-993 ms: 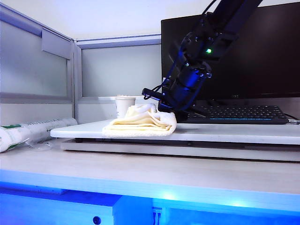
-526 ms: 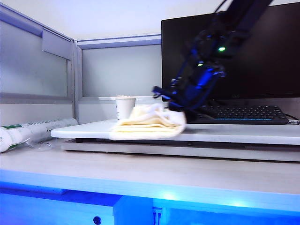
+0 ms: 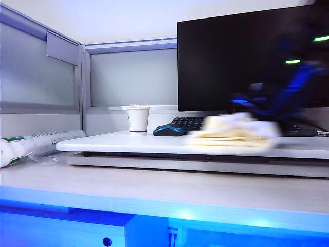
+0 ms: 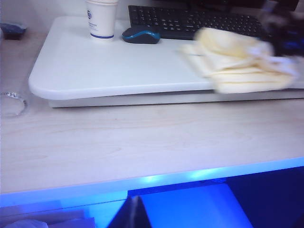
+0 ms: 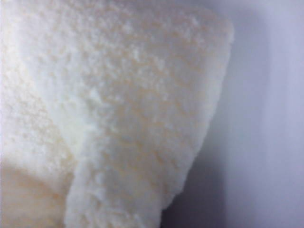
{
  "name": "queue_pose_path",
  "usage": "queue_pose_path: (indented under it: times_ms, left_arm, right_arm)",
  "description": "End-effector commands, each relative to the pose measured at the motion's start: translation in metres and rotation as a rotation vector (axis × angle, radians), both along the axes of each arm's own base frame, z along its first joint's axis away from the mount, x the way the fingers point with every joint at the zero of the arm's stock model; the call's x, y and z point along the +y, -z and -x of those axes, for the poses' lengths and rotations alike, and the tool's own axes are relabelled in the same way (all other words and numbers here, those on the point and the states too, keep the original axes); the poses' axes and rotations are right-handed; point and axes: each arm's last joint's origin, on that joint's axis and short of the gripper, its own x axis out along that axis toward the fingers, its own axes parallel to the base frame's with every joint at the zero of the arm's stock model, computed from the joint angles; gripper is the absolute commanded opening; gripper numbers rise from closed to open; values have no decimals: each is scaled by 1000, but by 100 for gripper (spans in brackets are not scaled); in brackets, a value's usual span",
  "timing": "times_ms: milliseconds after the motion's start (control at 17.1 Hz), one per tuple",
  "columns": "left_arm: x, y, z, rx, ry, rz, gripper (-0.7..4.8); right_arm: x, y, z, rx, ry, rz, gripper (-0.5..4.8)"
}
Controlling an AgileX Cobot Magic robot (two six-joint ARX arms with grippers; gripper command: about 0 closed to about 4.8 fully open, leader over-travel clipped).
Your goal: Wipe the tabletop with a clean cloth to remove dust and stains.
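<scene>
The cream folded cloth (image 3: 234, 135) lies on the right part of the white tabletop (image 3: 103, 142), smeared by motion. My right gripper (image 3: 264, 114) is a dark blue blur at the cloth's right end, shut on a bunched fold. The right wrist view is filled by the cloth (image 5: 118, 109) over the tabletop (image 5: 270, 118); its fingers do not show there. From the left wrist view the cloth (image 4: 242, 66) rests near the tabletop's (image 4: 109, 66) front edge. My left gripper (image 4: 135, 214) is shut, a dark point in front of the wood desk's edge, holding nothing.
A white paper cup (image 3: 138, 120) and a dark mouse (image 3: 168, 130) stand on the slab's left half. A black keyboard (image 4: 190, 21) and monitor (image 3: 231, 56) sit behind. A rolled package (image 3: 31, 145) lies on the lower wood desk (image 3: 154, 190) at far left.
My right arm has swept quickly to the right across the slab, dragging the cloth from beside the cup to the right side and uncovering the mouse. The left arm has kept still.
</scene>
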Motion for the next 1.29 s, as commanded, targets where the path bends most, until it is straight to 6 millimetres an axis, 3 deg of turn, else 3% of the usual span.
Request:
queue_pose_path:
  times_ms: [58, 234, 409, 643, 877, 1286]
  left_arm:
    - [0, 2, 1, 22, 7, -3, -6]
    - [0, 2, 1, 22, 7, -3, -6]
    - [0, 2, 1, 22, 7, -3, -6]
    - [0, 2, 1, 22, 6, -3, -6]
    - [0, 2, 1, 22, 3, -4, -6]
    - [0, 2, 1, 22, 4, -3, -6]
  right_arm:
    - [-47, 29, 44, 253, 77, 149, -5]
    - [-83, 27, 71, 297, 130, 206, -5]
    - [-114, 12, 90, 261, 222, 212, -5]
    - [-134, -2, 99, 209, 268, 215, -5]
    - [-115, 4, 87, 184, 198, 215, -5]
    - [-38, 28, 44, 166, 31, 177, -5]
